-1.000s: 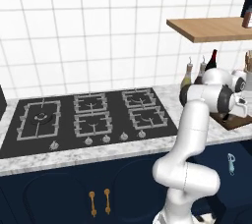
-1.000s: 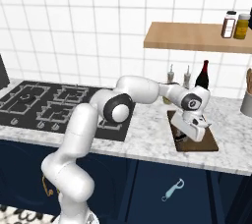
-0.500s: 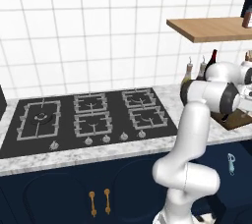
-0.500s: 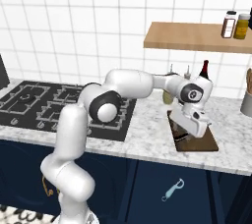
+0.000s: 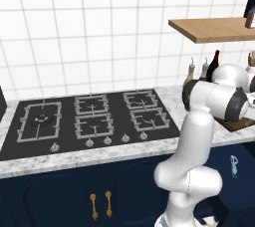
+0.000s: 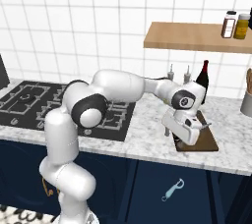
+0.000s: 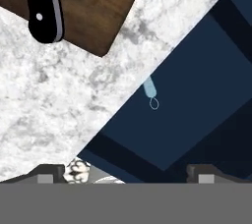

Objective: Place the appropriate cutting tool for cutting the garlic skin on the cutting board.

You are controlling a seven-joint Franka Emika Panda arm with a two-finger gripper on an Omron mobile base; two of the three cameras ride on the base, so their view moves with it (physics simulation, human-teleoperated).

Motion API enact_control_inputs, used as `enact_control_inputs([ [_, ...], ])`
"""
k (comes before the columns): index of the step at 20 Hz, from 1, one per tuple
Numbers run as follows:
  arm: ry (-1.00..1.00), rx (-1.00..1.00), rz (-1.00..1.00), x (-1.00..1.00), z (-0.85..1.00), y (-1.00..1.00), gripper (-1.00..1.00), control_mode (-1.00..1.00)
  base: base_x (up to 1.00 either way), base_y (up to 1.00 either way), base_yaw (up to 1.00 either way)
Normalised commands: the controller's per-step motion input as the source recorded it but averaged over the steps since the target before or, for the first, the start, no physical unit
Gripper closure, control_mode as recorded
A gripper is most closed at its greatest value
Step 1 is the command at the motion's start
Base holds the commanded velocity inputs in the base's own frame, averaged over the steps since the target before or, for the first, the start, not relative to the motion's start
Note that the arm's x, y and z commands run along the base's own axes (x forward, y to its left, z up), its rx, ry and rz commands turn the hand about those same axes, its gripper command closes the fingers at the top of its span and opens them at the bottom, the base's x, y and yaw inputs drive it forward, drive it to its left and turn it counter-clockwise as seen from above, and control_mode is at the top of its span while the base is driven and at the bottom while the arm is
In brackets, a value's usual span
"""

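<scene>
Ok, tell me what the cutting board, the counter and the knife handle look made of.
Cutting board: dark brown wood, matte, faint grain streaks. Counter: likely marble or similar stone, white with grey veining. Knife handle: black, probably plastic or stained wood, with pale rivets and a grey metal-looking strip along its edge.

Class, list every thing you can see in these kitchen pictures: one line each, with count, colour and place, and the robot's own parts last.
Cutting board: one, dark brown, on the marble counter right of the stove.
Knife: one, black riveted handle, lying on the board.
Stove: one, black, five burners, set in the counter.
Wine bottle: one, dark, against the wall tiles.
Wall shelf: one, light wood, holding two jars.
Peeler: one, light blue, in front of the navy cabinets.
Gripper: one, dark fingertips set apart, over the counter edge.
</scene>
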Motion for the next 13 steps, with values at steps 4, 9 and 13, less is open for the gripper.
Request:
enact_control_inputs([
  [4, 0.00, -0.11, 0.00, -0.31, 0.00, 0.75, -1.00, -1.00, 0.00, 0.00, 0.00],
  [9, -0.05, -0.20, -0.03, -0.38, 0.11, 0.99, -1.00, -1.00, 0.00, 0.00, 0.00],
  [13, -0.02, -0.30, -0.11, -0.29, 0.19, 1.00, -1.00, -1.00, 0.00, 0.00, 0.00],
])
